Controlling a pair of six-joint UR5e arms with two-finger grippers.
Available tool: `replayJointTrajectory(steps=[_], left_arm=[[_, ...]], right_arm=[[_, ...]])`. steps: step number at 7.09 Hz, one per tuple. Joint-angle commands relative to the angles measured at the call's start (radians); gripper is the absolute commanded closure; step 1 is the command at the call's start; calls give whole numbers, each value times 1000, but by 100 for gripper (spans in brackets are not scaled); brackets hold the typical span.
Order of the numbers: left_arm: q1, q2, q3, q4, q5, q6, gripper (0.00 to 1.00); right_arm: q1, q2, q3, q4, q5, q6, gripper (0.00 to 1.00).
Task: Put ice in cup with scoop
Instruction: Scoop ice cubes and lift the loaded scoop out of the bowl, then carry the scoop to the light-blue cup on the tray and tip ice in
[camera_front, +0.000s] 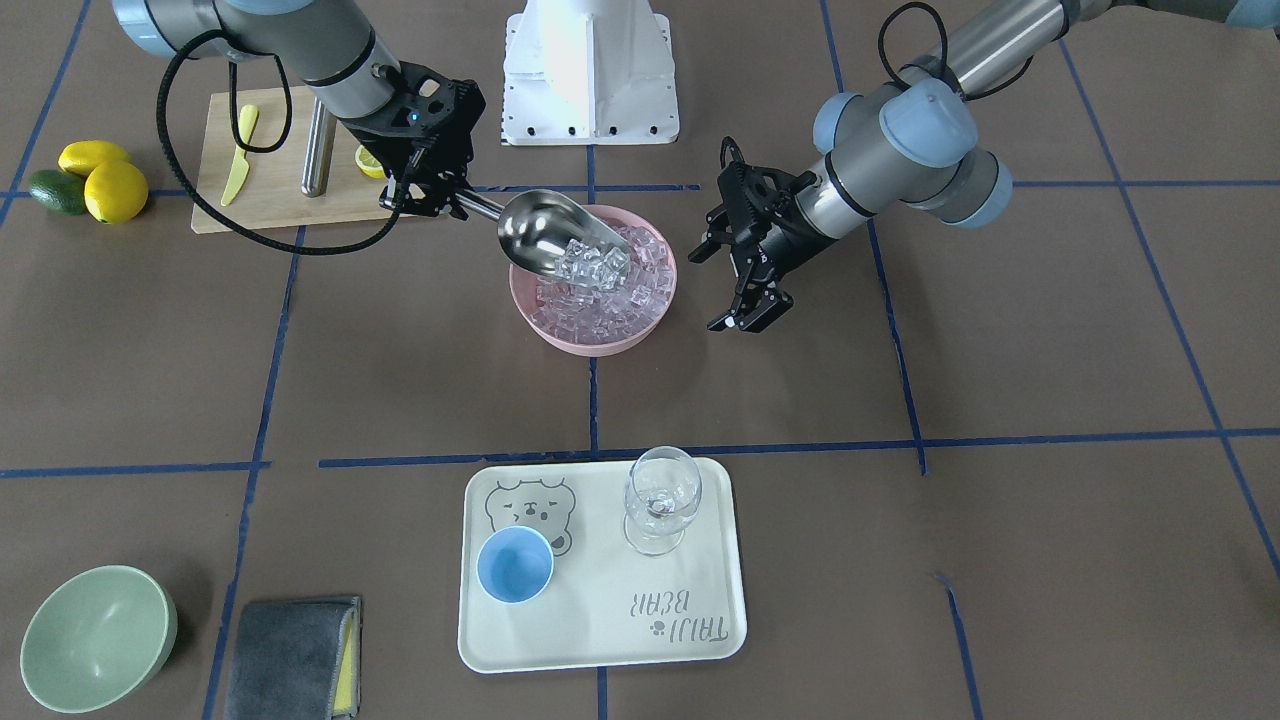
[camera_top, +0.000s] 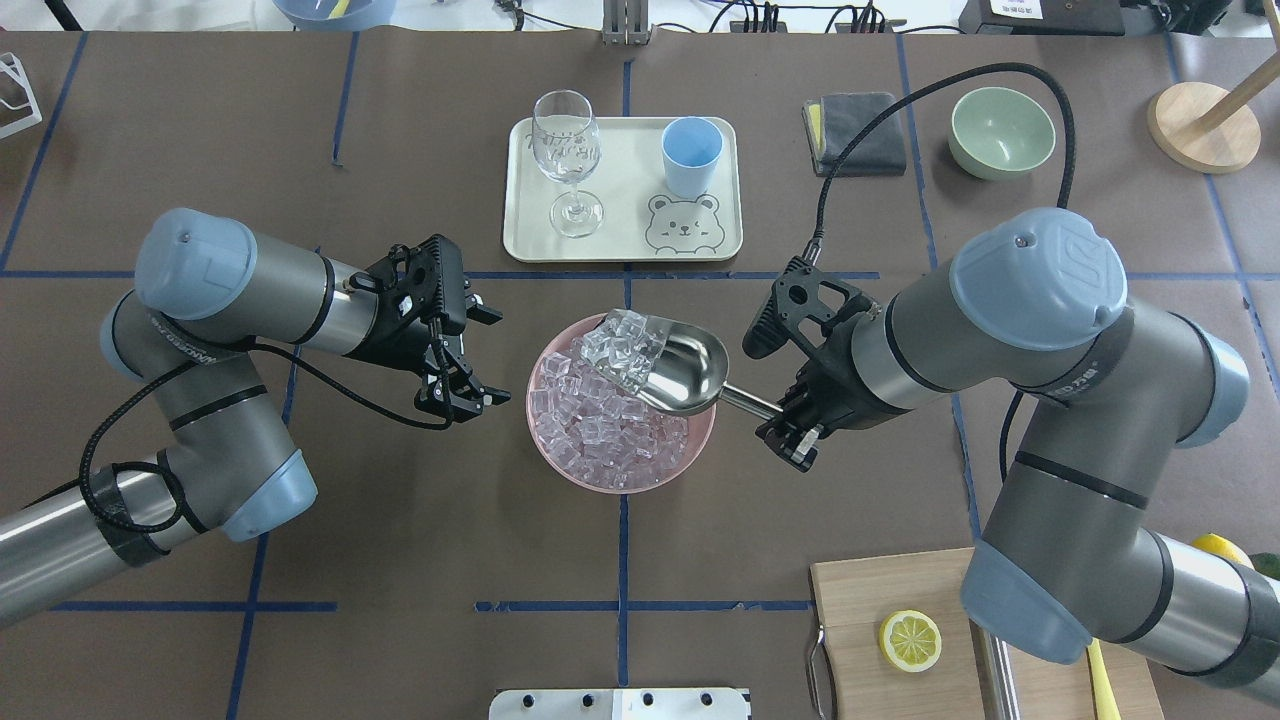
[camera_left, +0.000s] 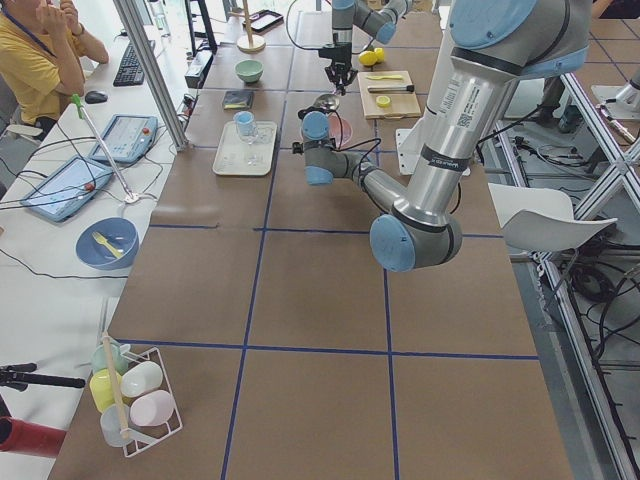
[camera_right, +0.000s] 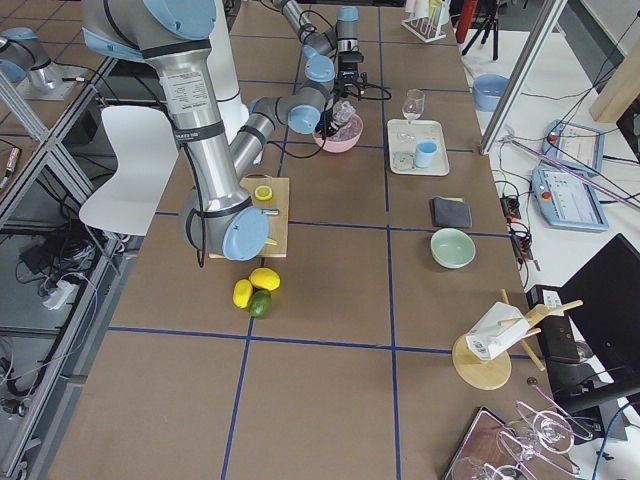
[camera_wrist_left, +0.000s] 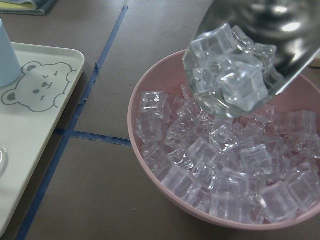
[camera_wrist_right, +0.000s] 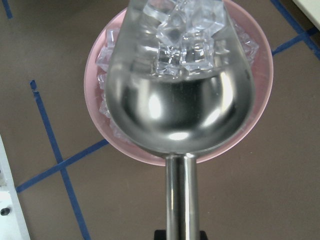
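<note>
A robot's right hand (camera_top: 792, 428) is clamped on the thin handle of a shiny steel scoop (camera_top: 685, 368), holding it tilted above a pink bowl (camera_top: 541, 440) in the middle of the brown surface (camera_top: 300, 150). A heap of clear ice (camera_top: 622, 348) sits at the scoop's front lip, and many more cubes fill the bowl below. The left hand (camera_top: 488, 358) hovers just beside the bowl on the opposite side, fingers spread apart and holding nothing. Past the bowl, farther from the robot, a cream tray (camera_top: 625, 185) printed with a cartoon bear carries the small light-blue cup (camera_top: 691, 155), upright, with a clear stemmed wine glass (camera_top: 567, 150) standing apart from it on the same tray, toward the robot's left. Beyond the tray's right end lie a folded grey cloth (camera_top: 865, 135) and a pale green bowl (camera_top: 1002, 130). Near the right arm's base, a wooden cutting board (camera_top: 870, 600) holds a lemon half (camera_top: 910, 640), a yellow knife (camera_front: 238, 155) and a steel cylinder (camera_front: 318, 150), with two whole lemons (camera_front: 100, 175) just beside the board.
</note>
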Motion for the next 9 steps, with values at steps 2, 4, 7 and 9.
replayJointTrajectory(steps=[2, 4, 7, 9], left_arm=[[-22, 5, 0, 2, -3, 1, 0], [-23, 12, 0, 5, -42, 0, 0], [-23, 32, -3, 6, -72, 0, 0], [-23, 43, -14, 6, -72, 0, 0]], right_arm=[[39, -2, -17, -5, -60, 110, 100], [95, 4, -24, -9, -59, 176, 100], [122, 37, -85, -12, -60, 310, 100], [172, 138, -161, -122, -53, 328, 100]])
